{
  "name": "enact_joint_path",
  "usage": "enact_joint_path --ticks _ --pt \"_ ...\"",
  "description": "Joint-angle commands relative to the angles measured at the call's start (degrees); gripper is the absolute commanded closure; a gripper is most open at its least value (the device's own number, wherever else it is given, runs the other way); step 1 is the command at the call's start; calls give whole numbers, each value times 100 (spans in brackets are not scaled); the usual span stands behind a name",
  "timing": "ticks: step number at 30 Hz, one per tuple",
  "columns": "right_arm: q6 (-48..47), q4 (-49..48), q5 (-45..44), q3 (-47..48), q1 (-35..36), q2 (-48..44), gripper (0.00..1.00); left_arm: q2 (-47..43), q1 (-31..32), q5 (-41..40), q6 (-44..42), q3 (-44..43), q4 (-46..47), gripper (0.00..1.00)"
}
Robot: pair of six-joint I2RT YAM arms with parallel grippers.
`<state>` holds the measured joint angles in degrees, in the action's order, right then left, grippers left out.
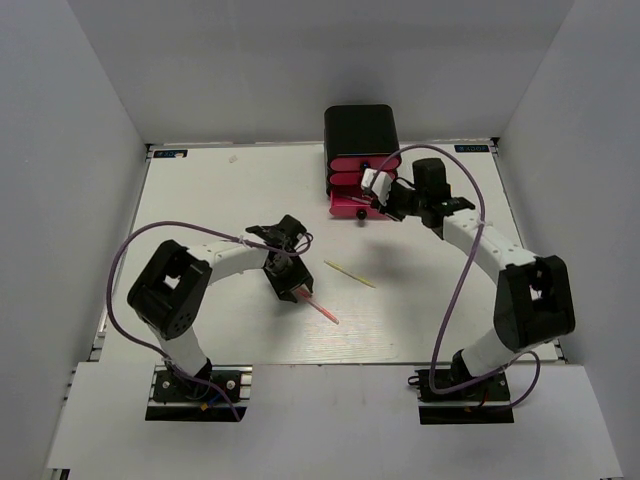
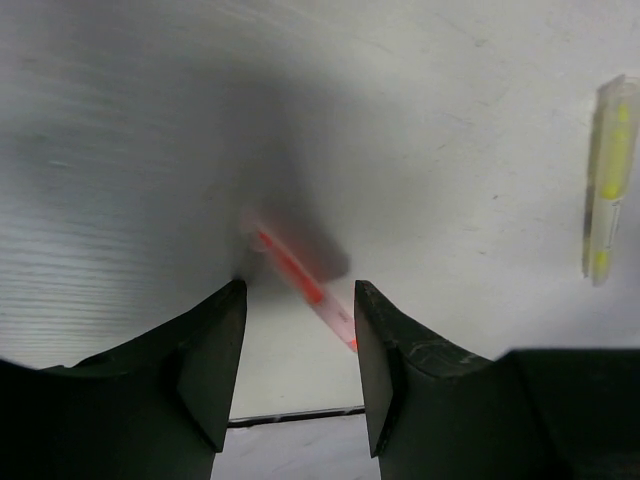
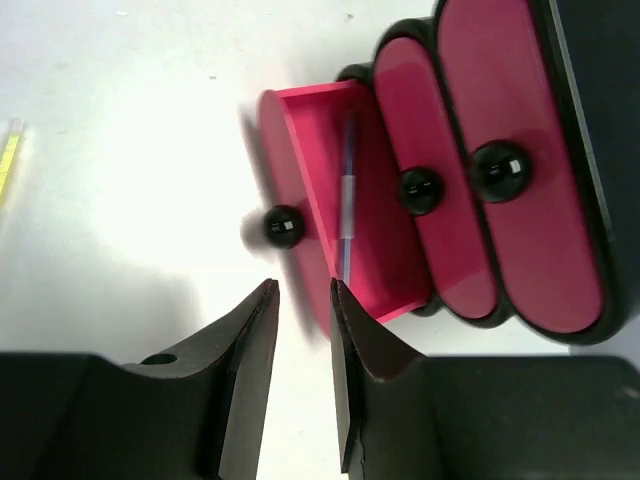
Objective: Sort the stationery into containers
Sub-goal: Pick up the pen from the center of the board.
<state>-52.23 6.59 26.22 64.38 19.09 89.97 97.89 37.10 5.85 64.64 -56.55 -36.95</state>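
Note:
The black cabinet [image 1: 360,135] stands at the back with three pink drawers. The lowest drawer [image 3: 375,250] is pulled out and a grey-blue pen [image 3: 347,200] lies in it. My right gripper [image 3: 303,290] hovers just in front of that drawer's black knob [image 3: 283,227], jaws slightly apart and empty; it also shows in the top view [image 1: 380,198]. My left gripper [image 2: 298,300] is open and empty over a pink pen [image 2: 300,280] lying on the table. In the top view the pink pen [image 1: 322,311] pokes out from under the left gripper [image 1: 290,285].
A yellow pen [image 1: 350,274] lies mid-table, right of the left gripper; it also shows in the left wrist view [image 2: 606,180] and the right wrist view [image 3: 8,160]. The two upper drawers [image 3: 520,170] are closed. White walls enclose the white table [image 1: 220,200].

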Motion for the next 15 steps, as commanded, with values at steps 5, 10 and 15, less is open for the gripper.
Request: enact_joint_path --ticks 5,10,15 --pt "266 -395 428 -777 -37 -805 65 766 122 92 320 -233 -5 45" --pt "424 -387 533 -1058 -37 -1096 65 899 122 338 488 135 144 70" --pt "564 -413 612 -1200 -20 -1324 65 952 122 233 383 -4 30 77"
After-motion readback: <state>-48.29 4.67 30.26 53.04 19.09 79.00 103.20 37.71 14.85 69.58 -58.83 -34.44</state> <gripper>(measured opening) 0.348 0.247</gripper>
